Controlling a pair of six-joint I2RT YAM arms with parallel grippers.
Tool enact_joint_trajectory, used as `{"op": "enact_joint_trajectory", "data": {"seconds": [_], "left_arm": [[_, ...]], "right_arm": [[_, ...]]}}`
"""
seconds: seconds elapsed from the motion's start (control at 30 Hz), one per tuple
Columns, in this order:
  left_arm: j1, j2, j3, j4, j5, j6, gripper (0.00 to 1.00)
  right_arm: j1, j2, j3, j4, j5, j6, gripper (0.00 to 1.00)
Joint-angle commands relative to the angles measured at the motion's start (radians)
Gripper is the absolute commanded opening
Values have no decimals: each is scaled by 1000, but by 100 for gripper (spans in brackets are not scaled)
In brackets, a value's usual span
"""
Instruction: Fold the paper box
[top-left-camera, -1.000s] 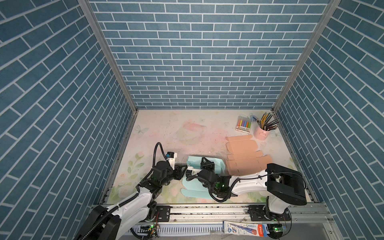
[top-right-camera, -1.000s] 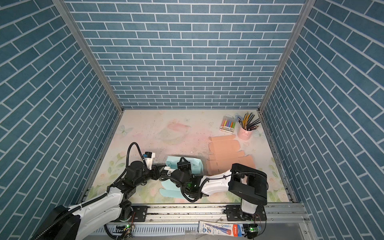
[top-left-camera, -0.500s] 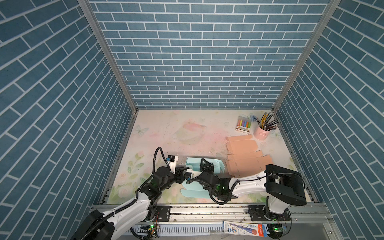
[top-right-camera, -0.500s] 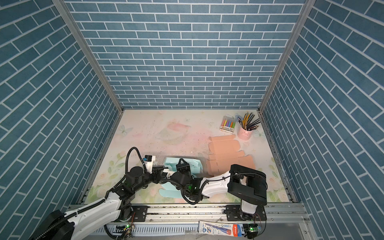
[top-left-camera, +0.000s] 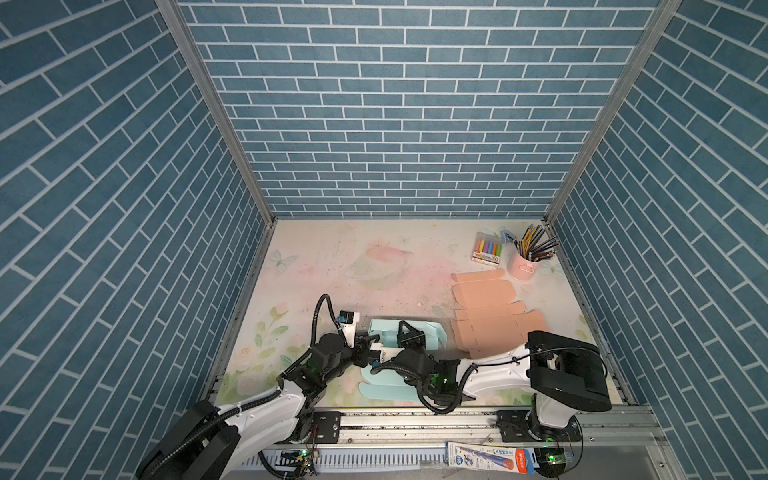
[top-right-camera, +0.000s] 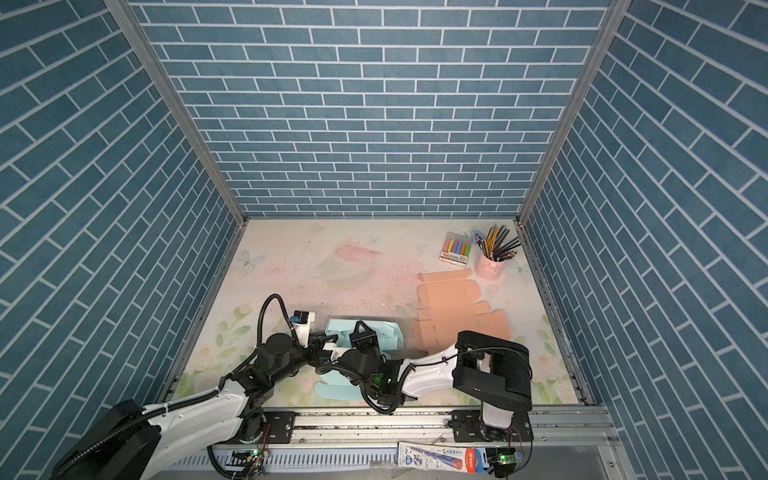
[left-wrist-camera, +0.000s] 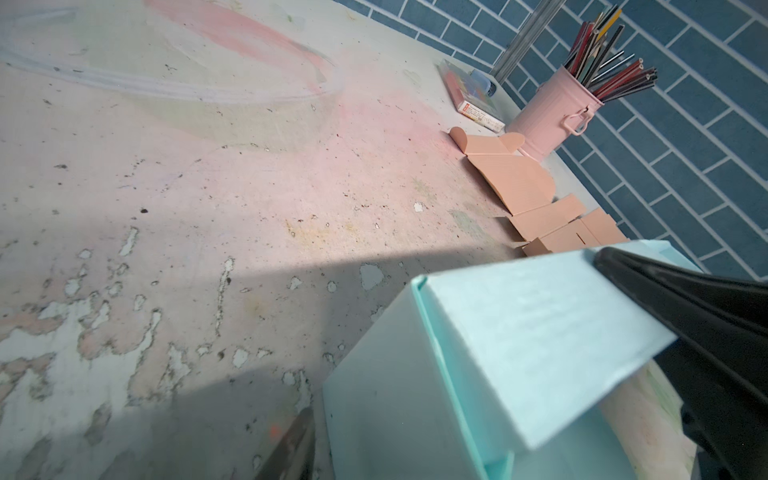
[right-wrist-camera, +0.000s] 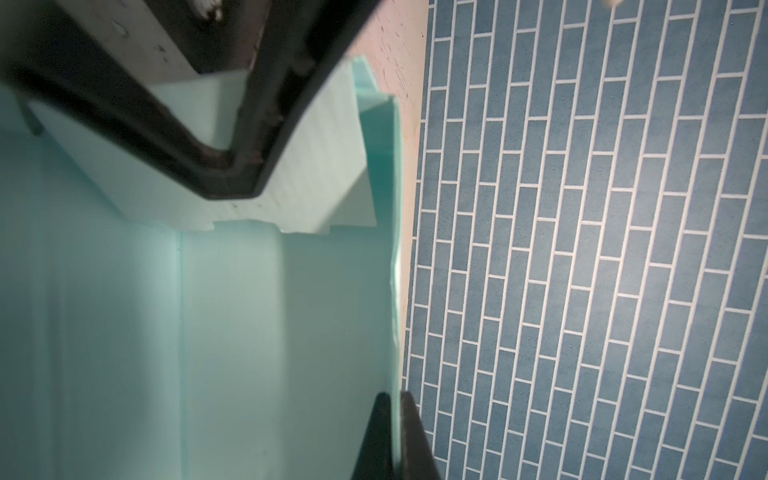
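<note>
The mint paper box (top-left-camera: 430, 332) (top-right-camera: 392, 330) stands half folded near the table's front middle, one flap (top-left-camera: 384, 388) lying flat toward the front. My right gripper (top-left-camera: 409, 332) (right-wrist-camera: 395, 399) is shut on the upper edge of the box's side wall (right-wrist-camera: 332, 311). My left gripper (top-left-camera: 369, 345) (top-right-camera: 322, 338) (left-wrist-camera: 453, 336) is open at the box's left end and straddles the end wall. One of its fingers (left-wrist-camera: 685, 316) rests on the flap (left-wrist-camera: 540, 332) folded inward; the other finger (left-wrist-camera: 295, 444) stays outside, apart from the wall (left-wrist-camera: 386, 415).
Flat salmon box blanks (top-left-camera: 492, 328) (top-right-camera: 457, 324) (left-wrist-camera: 519, 183) lie just right of the mint box. A pink cup of pencils (top-left-camera: 524, 266) (left-wrist-camera: 552, 120) and a marker pack (top-left-camera: 487, 253) sit at the back right corner. Brick walls enclose the table on three sides.
My left gripper has stayed at the box's left end. The right gripper and the box have barely moved.
</note>
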Motion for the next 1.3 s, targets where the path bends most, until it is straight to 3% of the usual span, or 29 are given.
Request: {"op": "enact_joint_trajectory", "data": {"seconds": [0.0,0.13,0.5,0.67,1.0,1.13,1.27], "left_arm": [[-28,20,24,43,-62,35,42],[-51,26,37,20,-100,49,27],[-69,35,53,37,-122,75,27],[-93,50,54,46,-139,89,14],[-134,33,56,24,-198,111,10],[-139,33,50,30,-214,114,10],[-146,37,57,28,-225,118,10]], "right_arm": [[14,17,20,-33,-8,1,0],[15,15,28,-40,-7,31,0],[31,-4,53,-121,-21,145,0],[38,-19,63,-175,-35,212,3],[52,-160,100,-388,-145,520,29],[106,-220,131,-469,-192,667,45],[141,-274,148,-507,-244,826,54]]}}
